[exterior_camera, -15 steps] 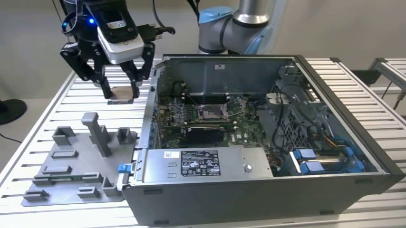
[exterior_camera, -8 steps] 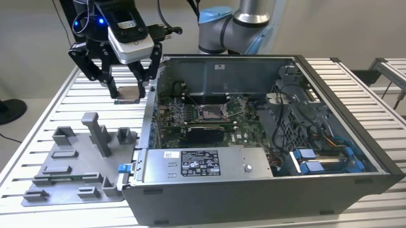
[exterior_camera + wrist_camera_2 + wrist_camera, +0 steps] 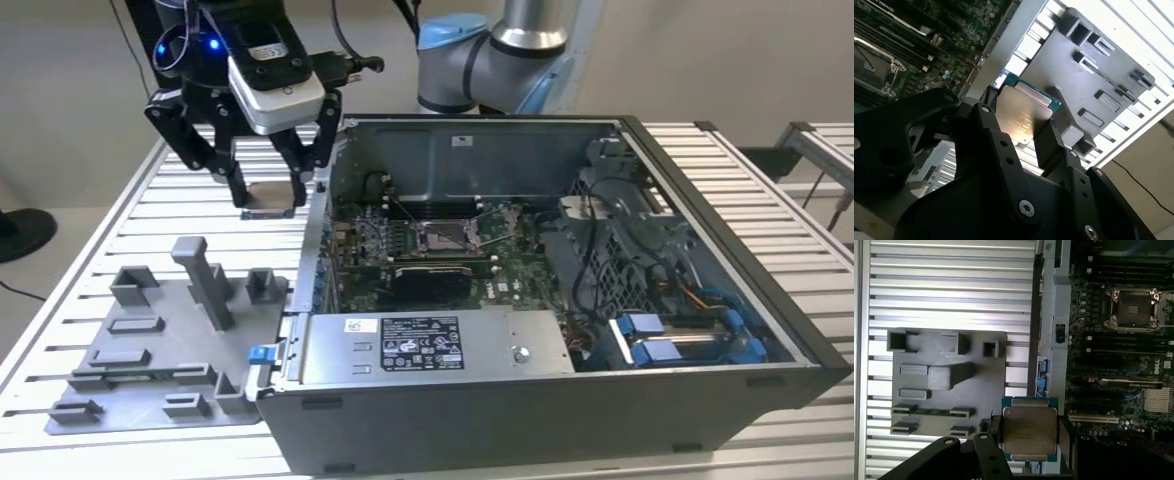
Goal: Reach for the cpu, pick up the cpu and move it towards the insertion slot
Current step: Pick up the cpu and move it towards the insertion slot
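We judge the carry is in hand: our hand point(image 3: 278, 198) grips the cpu point(image 3: 1029, 427) by its edges, above the worktop point(image 3: 160, 200) beside the computer case point(image 3: 534, 400). The insertion slot point(image 3: 445, 236) lies well apart inside, and reaching it calls for clearing the case wall point(image 3: 322, 262).

Bright even light, glare on cpu point(image 3: 1021, 117)

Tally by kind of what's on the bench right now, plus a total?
gripper: 1
cpu: 1, held by the gripper above the table
insertion slot: 1, unfilled
computer case: 1, open
grey fixture plate: 1
Total: 5
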{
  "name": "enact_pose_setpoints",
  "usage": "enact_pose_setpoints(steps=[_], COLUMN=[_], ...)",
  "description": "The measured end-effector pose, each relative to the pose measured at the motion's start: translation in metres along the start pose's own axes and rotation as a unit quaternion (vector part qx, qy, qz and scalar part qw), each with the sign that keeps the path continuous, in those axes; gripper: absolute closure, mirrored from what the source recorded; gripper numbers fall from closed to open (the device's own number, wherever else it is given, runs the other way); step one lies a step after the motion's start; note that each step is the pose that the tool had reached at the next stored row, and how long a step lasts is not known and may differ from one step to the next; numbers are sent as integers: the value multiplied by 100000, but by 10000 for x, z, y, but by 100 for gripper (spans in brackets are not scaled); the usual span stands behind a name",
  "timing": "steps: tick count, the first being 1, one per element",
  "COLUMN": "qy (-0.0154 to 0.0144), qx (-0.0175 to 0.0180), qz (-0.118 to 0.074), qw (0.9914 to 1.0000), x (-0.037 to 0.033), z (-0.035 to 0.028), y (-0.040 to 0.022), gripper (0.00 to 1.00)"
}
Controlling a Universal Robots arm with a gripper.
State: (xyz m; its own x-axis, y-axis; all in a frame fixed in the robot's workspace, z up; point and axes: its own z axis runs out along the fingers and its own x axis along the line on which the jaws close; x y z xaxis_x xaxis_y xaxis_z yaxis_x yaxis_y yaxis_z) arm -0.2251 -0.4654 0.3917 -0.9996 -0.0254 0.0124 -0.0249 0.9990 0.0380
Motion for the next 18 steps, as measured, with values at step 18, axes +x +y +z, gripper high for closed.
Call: enact_pose_setpoints(steps=[18], qy=[51], qx=[5], qz=[5], qw=[100000], x=[-316], z=[-5], y=[-8], gripper=[100])
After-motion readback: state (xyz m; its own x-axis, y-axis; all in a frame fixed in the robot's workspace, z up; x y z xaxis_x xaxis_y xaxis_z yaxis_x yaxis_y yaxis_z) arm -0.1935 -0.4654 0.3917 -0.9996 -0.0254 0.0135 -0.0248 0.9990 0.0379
